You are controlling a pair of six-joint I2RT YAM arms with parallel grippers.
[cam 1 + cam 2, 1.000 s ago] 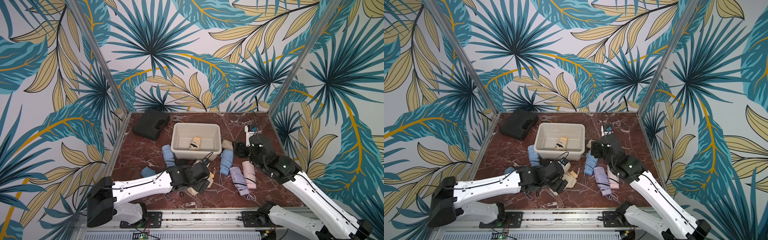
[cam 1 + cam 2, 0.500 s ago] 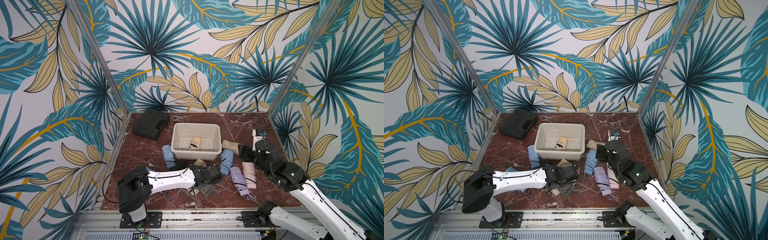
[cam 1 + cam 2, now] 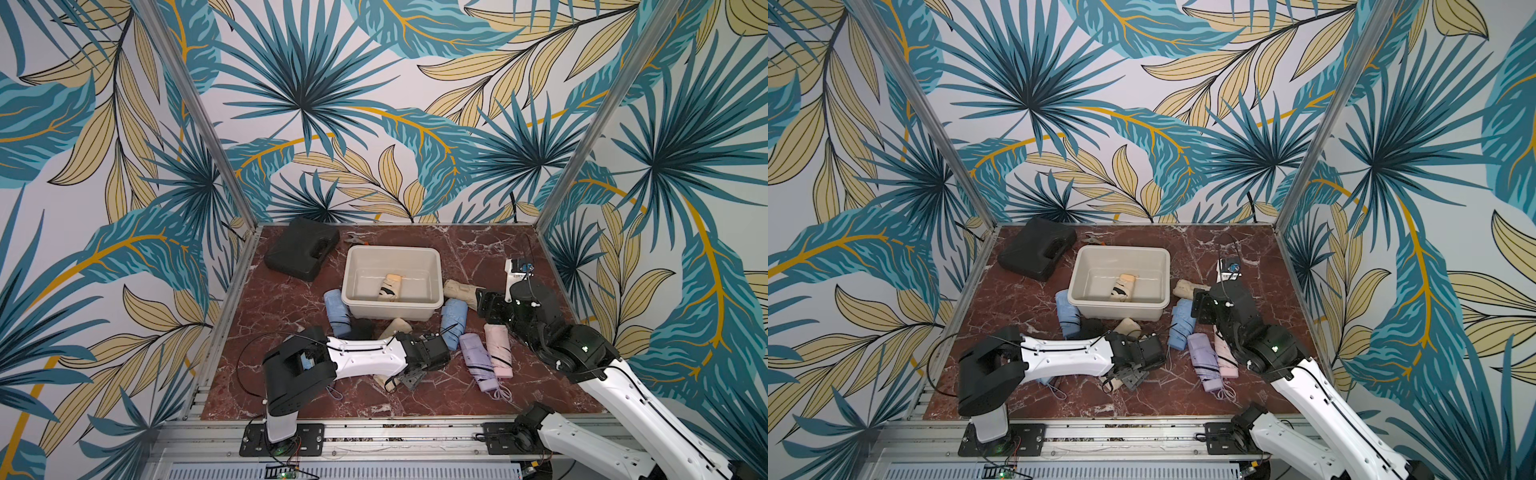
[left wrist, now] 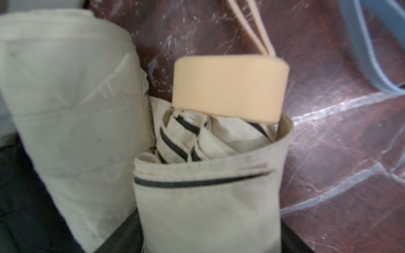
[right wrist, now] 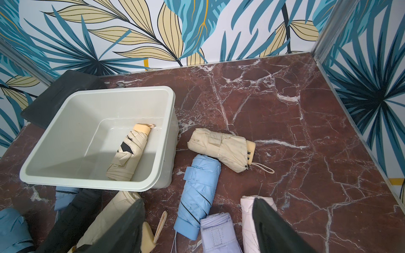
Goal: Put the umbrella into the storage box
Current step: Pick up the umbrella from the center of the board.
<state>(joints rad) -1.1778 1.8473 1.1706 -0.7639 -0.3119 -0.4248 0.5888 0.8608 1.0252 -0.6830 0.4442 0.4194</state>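
Note:
The off-white storage box (image 3: 392, 248) (image 3: 1121, 248) (image 5: 87, 185) stands mid-table with one cream umbrella (image 3: 389, 287) (image 5: 128, 153) lying inside. In front of it, low over the marble, my left gripper (image 3: 409, 376) (image 3: 1130, 377) is shut on another cream umbrella (image 4: 208, 208), whose peach handle (image 4: 230, 87) points away from the wrist. Its body fills the gap between the jaws. A third cream umbrella (image 4: 65, 109) (image 3: 397, 326) lies right beside it. My right gripper (image 3: 486, 305) (image 5: 197, 227) hangs open and empty to the right of the box, above the loose umbrellas.
On the marble lie three blue umbrellas (image 3: 336, 316) (image 3: 453, 322), a lilac one (image 3: 478, 361), a pink one (image 3: 498, 349), a cream one (image 3: 459, 289) and a black one (image 3: 361, 328). A black moulded case (image 3: 301, 249) sits back left, pliers (image 3: 355, 238) behind the box.
My left gripper has come down toward the front of the table onto the cream umbrella, and its jaws have narrowed around it. The right arm has shifted slightly to the right.

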